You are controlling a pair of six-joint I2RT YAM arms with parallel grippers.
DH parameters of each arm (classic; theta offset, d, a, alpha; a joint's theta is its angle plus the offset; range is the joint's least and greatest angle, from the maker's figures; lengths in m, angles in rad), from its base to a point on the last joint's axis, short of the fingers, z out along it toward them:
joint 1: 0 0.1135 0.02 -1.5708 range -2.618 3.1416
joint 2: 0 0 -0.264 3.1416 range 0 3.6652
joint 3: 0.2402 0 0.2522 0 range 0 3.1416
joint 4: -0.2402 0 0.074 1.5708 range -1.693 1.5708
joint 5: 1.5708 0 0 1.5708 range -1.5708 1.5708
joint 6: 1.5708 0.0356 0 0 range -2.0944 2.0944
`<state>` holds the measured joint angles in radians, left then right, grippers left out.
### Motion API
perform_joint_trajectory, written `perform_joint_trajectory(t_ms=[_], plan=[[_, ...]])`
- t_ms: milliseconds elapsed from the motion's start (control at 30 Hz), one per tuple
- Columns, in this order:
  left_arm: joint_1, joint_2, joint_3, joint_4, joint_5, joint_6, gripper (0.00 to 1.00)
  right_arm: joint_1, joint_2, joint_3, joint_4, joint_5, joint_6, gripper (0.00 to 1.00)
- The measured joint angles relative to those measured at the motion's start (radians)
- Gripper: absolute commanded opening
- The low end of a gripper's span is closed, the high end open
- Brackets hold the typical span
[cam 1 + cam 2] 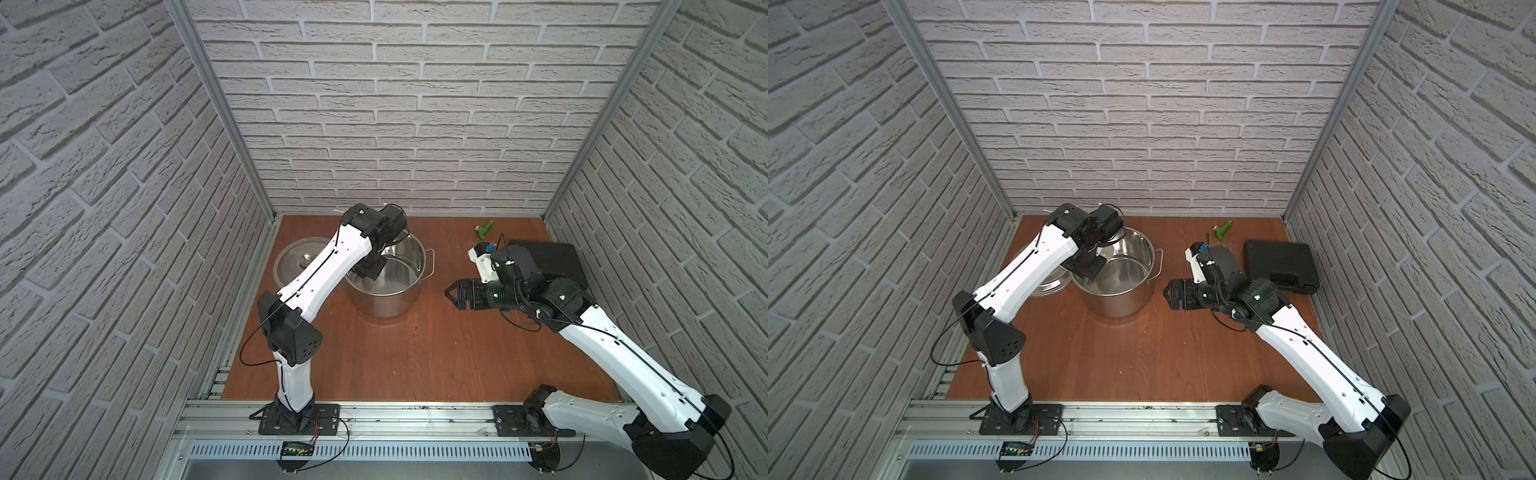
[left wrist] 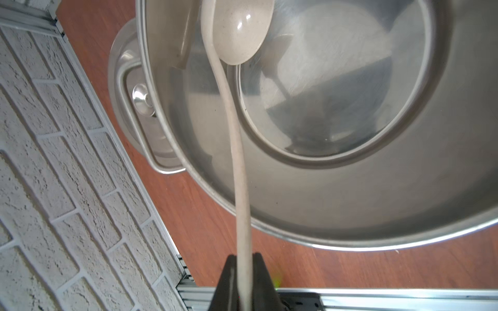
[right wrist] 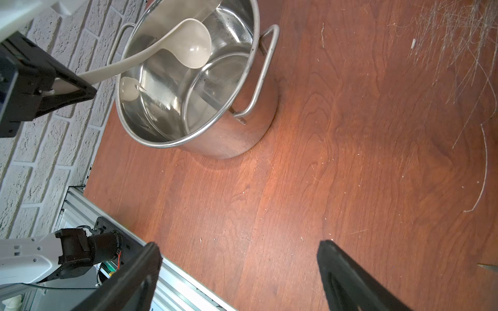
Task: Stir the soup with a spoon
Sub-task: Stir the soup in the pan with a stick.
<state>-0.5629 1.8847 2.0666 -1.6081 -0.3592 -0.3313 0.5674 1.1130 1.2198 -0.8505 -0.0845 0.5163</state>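
The shiny steel stockpot (image 1: 386,305) (image 1: 1117,305) stands at the back left of the wooden table. Its inside (image 2: 323,202) shows bare metal; no soup can be seen. My left gripper (image 2: 244,255) hovers at the pot's rim and is shut on the thin handle of the cream spoon (image 2: 237,35). The spoon's bowl (image 3: 192,44) hangs inside the pot near the wall, above the bottom. In both top views the left arm hides the spoon. My right gripper (image 1: 451,293) (image 1: 1169,293) (image 3: 239,243) is open and holds nothing, low over the table right of the pot.
The round steel lid (image 1: 297,259) (image 2: 126,88) lies right side up left of the pot, by the side wall. A black case (image 1: 552,257) (image 1: 1281,266) lies at the back right. A small green object (image 1: 484,230) lies near the back wall.
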Motion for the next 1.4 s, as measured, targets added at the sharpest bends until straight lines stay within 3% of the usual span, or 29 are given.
perform_joint_trajectory(t_ms=[333, 633, 833, 1067, 1400], plan=[[-0.092, 0.098, 0.072, 0.000, 0.059, 0.009, 0.00, 0.000, -0.043, 0.000, -0.021, 0.026, 0.001, 0.94], [-0.111, -0.039, -0.160, -0.001, 0.070, -0.006, 0.00, 0.000, -0.040, 0.000, -0.021, 0.026, 0.004, 0.94], [-0.027, -0.141, -0.248, 0.000, 0.057, -0.002, 0.00, 0.000, -0.013, 0.000, -0.015, 0.013, 0.009, 0.94], [0.077, -0.126, -0.204, 0.001, 0.040, 0.042, 0.00, 0.000, -0.006, 0.011, -0.014, 0.009, 0.008, 0.94], [0.012, 0.005, -0.054, 0.009, 0.067, 0.058, 0.00, 0.000, -0.030, 0.014, -0.022, 0.026, 0.012, 0.94]])
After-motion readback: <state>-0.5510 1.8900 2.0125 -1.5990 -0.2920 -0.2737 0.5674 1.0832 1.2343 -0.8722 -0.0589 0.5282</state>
